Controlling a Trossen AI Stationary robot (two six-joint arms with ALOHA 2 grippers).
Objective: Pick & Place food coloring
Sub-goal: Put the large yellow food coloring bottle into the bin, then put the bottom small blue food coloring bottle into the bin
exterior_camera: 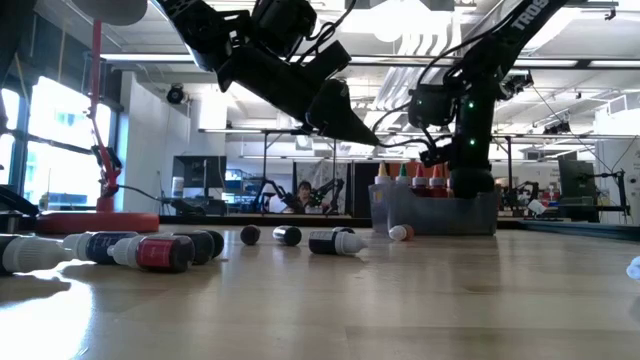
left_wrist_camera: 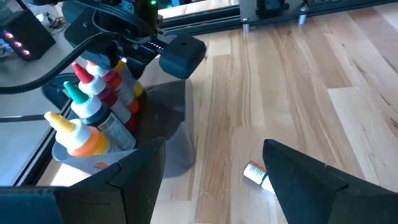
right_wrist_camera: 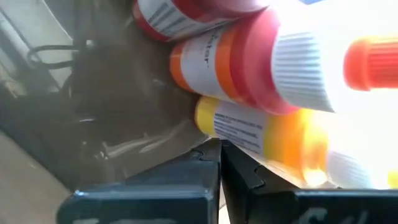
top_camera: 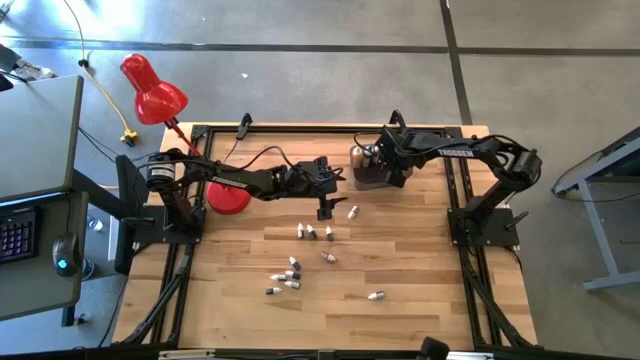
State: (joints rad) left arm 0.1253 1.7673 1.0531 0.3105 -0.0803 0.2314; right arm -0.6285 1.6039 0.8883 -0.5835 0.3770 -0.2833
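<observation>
A grey tub (top_camera: 368, 172) at the table's far middle holds upright yellow, orange, red and green squeeze bottles (left_wrist_camera: 93, 118). Several tiny dark-and-white bottles (top_camera: 312, 232) lie on their sides on the wood. My right gripper (right_wrist_camera: 219, 149) is shut and reaches down into the tub beside an orange bottle (right_wrist_camera: 249, 62) and a yellow bottle (right_wrist_camera: 249, 127). My left gripper (left_wrist_camera: 214, 146) is open and hovers above the table just left of the tub. A tiny bottle with a red label (left_wrist_camera: 256, 174) lies on the wood below it. My right gripper has its shut fingertips (right_wrist_camera: 208, 152) right beside the yellow bottle's label (right_wrist_camera: 236, 127) and the tub's translucent wall (right_wrist_camera: 124, 124). It comes from above, pointing down into the tub. Whether it touches either one, I cannot tell.
A red desk lamp (top_camera: 155, 92) stands on its round base (top_camera: 228, 197) at the table's far left, under my left arm. More tiny bottles lie in a cluster (top_camera: 288, 277) and singly (top_camera: 376, 295) toward the near edge. Bare wood shows on the near right.
</observation>
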